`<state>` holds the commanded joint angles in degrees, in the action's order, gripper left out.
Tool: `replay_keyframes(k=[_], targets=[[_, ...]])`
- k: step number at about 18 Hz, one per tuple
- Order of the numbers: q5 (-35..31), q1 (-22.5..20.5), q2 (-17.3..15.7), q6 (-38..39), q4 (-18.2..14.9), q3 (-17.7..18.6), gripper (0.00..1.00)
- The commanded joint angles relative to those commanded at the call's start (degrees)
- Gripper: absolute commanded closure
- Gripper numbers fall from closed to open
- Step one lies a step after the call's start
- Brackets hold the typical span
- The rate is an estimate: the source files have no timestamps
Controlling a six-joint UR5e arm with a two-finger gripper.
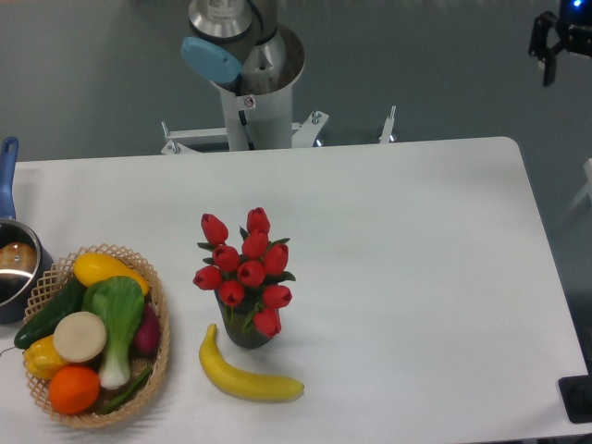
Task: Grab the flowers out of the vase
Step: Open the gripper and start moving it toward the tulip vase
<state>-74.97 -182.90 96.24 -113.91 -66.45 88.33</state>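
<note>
The flowers [246, 268], a bunch of red tulip buds with green leaves, stand upright in the vase [245, 331], a short dark cylinder near the table's front centre. The buds spread wider than the vase and hide most of it. My gripper [546, 57] is small and dark at the top right corner, far behind and to the right of the flowers, beyond the table's edge. Its two fingers look apart with nothing between them. It is partly cut off by the frame edge.
A yellow banana [248, 378] lies just in front of the vase. A wicker basket [159, 305] of vegetables and fruit sits at the front left. A metal pot with a blue handle [9, 268] is at the left edge. The arm's base [250, 83] stands behind the table.
</note>
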Motion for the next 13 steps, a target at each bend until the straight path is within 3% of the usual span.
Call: replay_keyframes(k=[5, 13], targets=[[1.3, 0.8, -0.4, 0.4, 1.3, 1.6, 0.00], [13.9, 0.0, -1.1, 11.0, 3.8, 7.2, 0.00]])
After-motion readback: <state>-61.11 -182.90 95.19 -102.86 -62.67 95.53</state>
